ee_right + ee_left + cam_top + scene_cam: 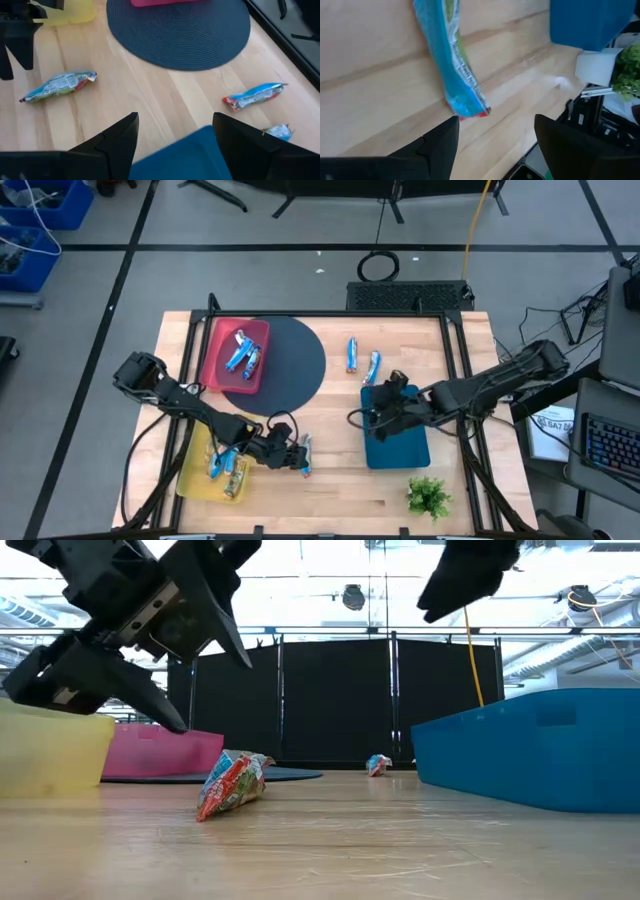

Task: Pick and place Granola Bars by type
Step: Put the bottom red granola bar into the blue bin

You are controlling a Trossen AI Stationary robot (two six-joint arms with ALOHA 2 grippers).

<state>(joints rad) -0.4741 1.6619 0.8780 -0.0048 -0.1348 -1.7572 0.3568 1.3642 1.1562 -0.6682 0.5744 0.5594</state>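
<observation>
The granola bars are slim and mostly blue. Some lie in the red tray (236, 356) and some in the yellow tray (214, 465). Two lie loose on the wood (352, 355) (372, 367), near the table's far edge. Another bar (306, 452) (455, 65) (232, 783) lies flat toward the near edge, right of the yellow tray. My left gripper (297, 455) (495, 145) (215, 695) hovers open just above this bar's end, not touching it. My right gripper (378, 418) (175, 140) hangs open over the blue tray (397, 435) (190, 157).
A dark round placemat (285, 362) lies under the red tray's right side. A small green plant (430, 496) stands near the table's near right corner. Bare wood stretches between the yellow and blue trays. Black rails run along the table's edges.
</observation>
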